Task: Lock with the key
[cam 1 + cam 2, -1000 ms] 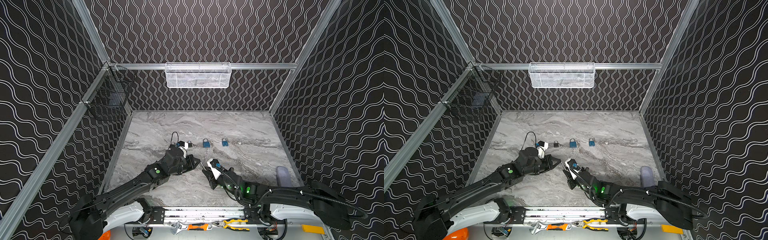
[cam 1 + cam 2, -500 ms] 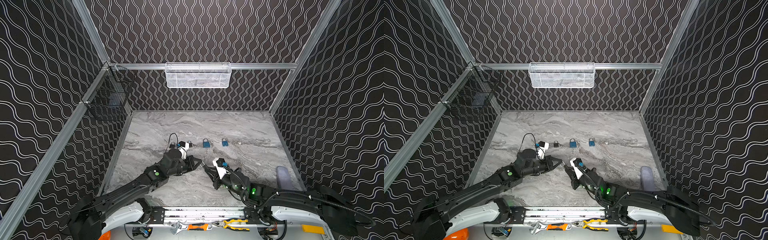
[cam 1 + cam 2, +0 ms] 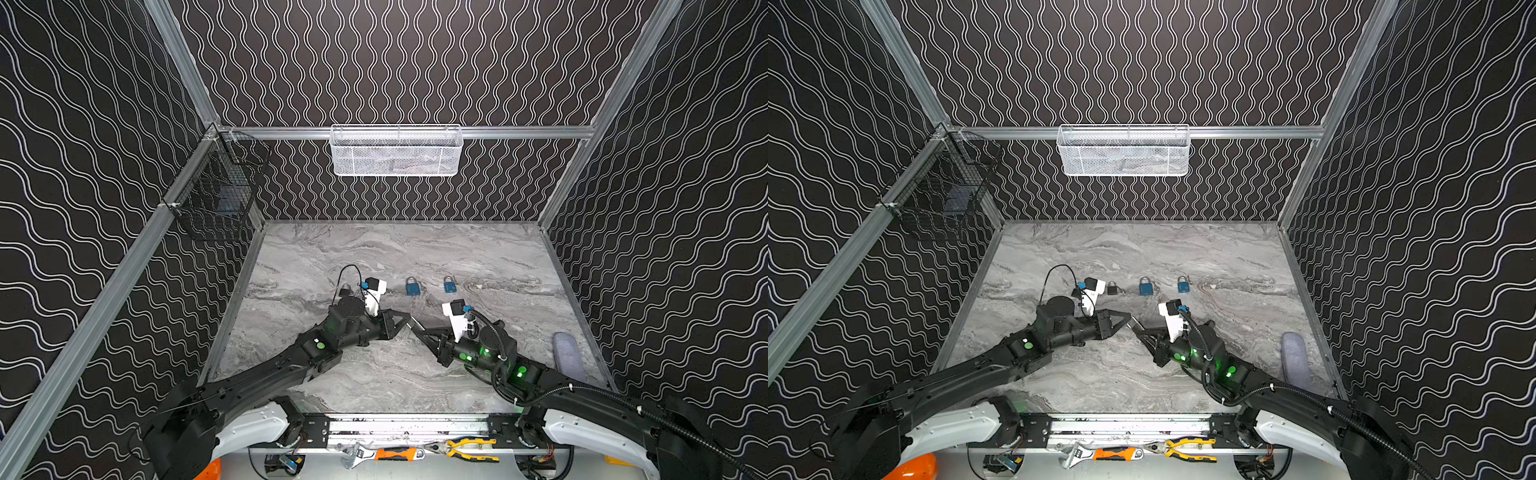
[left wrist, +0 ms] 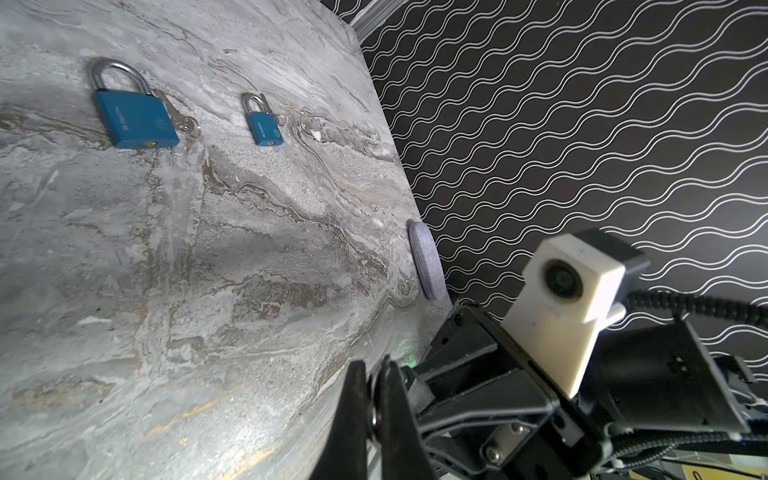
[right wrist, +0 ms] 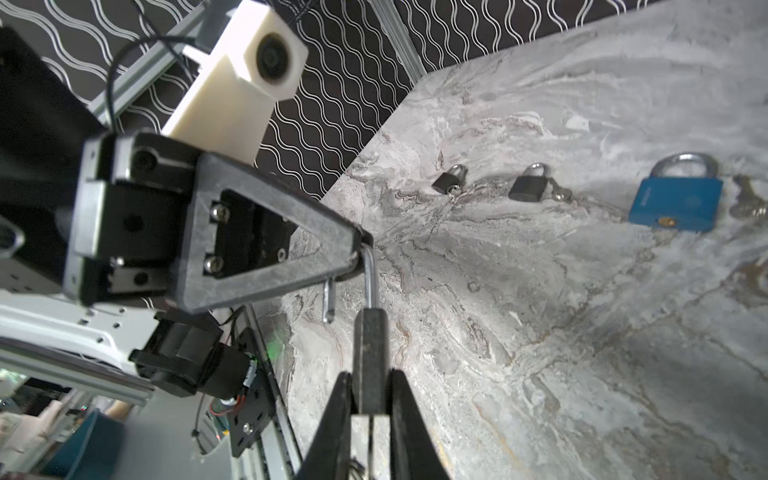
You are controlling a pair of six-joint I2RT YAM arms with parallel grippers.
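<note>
The grey marbled tabletop [image 3: 374, 257] carries a row of padlocks: a larger blue padlock [image 4: 133, 120] and a smaller blue padlock [image 4: 262, 129], each with a key [image 4: 180, 120] just beside it, two small black padlocks [image 5: 450, 179] and, near the right edge, a grey oval pad [image 3: 567, 357].

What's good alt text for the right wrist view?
The right gripper clamps a black padlock by its body while the left gripper pinches its open shackle. Behind, two more black padlocks and a blue padlock lie on the table.

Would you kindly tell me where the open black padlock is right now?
In the right wrist view, the open black padlock is held front of centre between both sides: body in the right pincer, shackle in the left pincer.
</note>
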